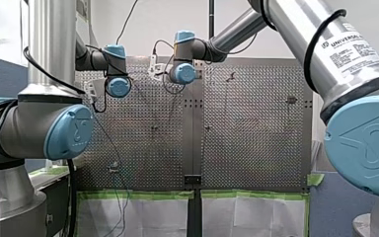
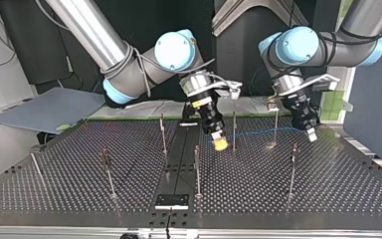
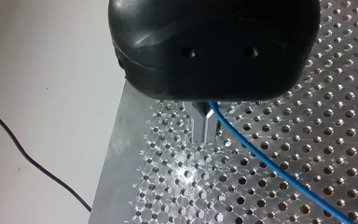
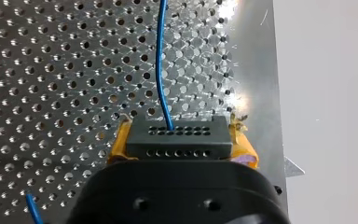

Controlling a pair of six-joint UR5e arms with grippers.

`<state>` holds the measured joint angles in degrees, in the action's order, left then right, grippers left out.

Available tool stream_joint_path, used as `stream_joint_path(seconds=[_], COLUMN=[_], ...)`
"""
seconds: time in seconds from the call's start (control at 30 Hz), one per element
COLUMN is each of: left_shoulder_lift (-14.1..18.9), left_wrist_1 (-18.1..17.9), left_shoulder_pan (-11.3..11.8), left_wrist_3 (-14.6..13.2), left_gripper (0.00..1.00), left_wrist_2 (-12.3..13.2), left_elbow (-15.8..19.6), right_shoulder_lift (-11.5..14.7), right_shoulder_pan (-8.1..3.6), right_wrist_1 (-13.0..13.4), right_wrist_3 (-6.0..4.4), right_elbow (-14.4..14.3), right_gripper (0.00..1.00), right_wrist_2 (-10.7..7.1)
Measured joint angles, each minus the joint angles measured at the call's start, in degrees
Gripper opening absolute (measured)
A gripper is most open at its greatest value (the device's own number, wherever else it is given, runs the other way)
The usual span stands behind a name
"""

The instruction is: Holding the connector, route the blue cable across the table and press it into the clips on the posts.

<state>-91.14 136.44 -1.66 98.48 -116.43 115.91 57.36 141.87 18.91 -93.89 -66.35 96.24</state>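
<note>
1. My right claw (image 4: 182, 148) pinches the connector (image 4: 177, 135) between its yellow pads (image 4: 116, 147). The blue cable (image 4: 161, 70) leaves the connector's face and runs straight ahead of the claw, over the perforated counter (image 4: 51, 70).
2. My left claw (image 3: 205, 125) has its metal fingers pressed together on the blue cable. The cable comes out beside the fingertips and slants away over the counter's holes.
3. In the top view my right claw hangs near the counter's middle and my left claw toward the view's right, both well above the surface. The cable is strung between them, passing a post (image 2: 234, 130) and a second post (image 2: 276, 124). I cannot tell whether it is caught on either one.
4. Only the wrist views show the two grips closely. Only the top view shows the whole span of cable. The front view shows neither grip.
</note>
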Motion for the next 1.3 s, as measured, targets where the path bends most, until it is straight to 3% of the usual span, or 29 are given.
stream_joint_path(seconds=[0.37, 0.53, 0.97, 1.3], left_shoulder_lift=[-1.49, -1.97, -7.50, -7.89], left_wrist_1=[-0.71, -0.58, -1.64, -1.82], left_shoulder_pan=[1.65, 2.52, 3.82, 4.92], left_wrist_3=[0.36, 0.53, 1.35, 2.02], left_gripper=[0.00, 0.00, 0.00, 0.00], left_wrist_2=[3.16, 4.15, 6.59, 9.07], left_elbow=[-2.58, -3.71, -6.95, -9.03], right_shoulder_lift=[-0.83, -0.90, -1.05, -1.06], right_shoulder_pan=[-0.13, -0.24, -1.02, -1.64], right_wrist_1=[-1.59, -1.74, -1.84, -2.21], right_wrist_3=[0.01, 0.00, 0.07, 0.02], right_elbow=[3.41, 3.94, 4.44, 6.02], right_gripper=[0.00, 0.00, 0.00, 0.00], right_wrist_2=[-0.05, 0.00, -0.05, -0.08])
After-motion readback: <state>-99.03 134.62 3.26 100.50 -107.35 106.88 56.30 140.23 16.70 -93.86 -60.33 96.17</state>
